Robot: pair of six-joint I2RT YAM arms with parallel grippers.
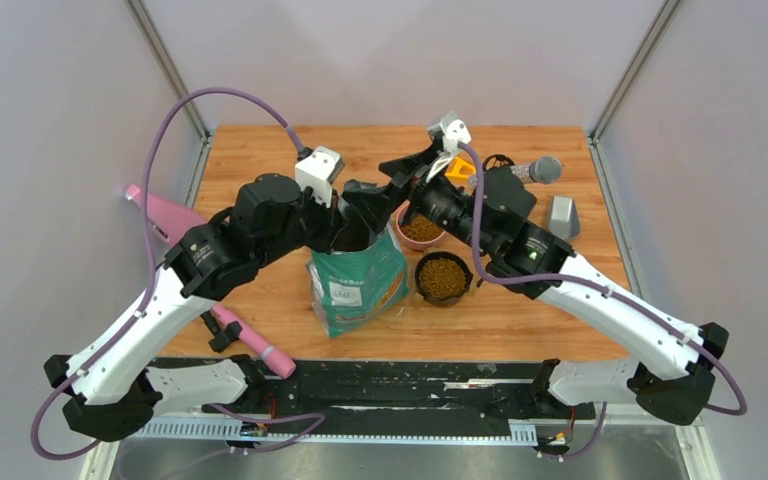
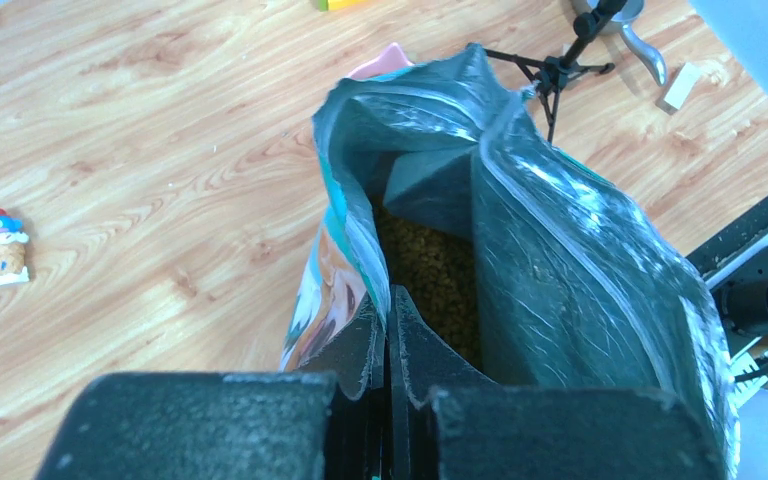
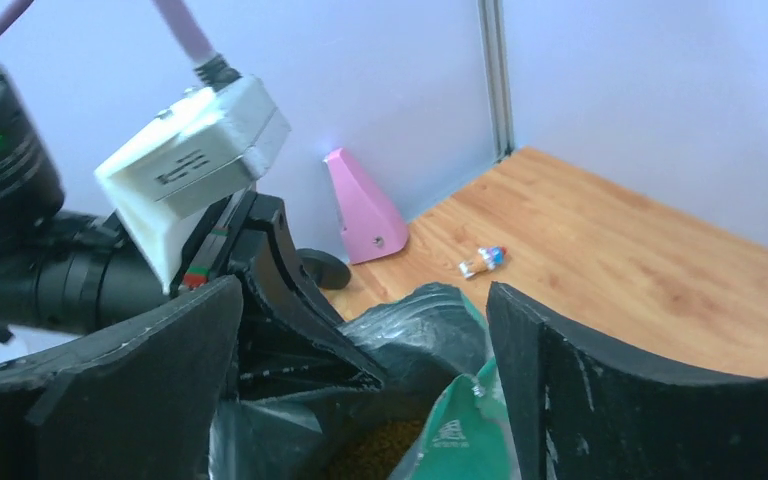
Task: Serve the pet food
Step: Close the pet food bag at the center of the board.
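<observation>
My left end effector [image 2: 388, 325] is clamped on the rim of the upright bag [image 2: 560, 280]. My right end effector [image 3: 365, 330] hangs apart above its mouth. Inside lies pet food [image 2: 432, 270], a loose heap without long axis, mouth facing up. Farther, the black bowl [image 1: 442, 278] and pink bowl [image 1: 421, 230] hold it too, so I judge serving nearly done.

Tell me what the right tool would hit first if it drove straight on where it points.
Most likely the green lip of the open bag, with the pet food just beyond inside; depth is hard to judge.
</observation>
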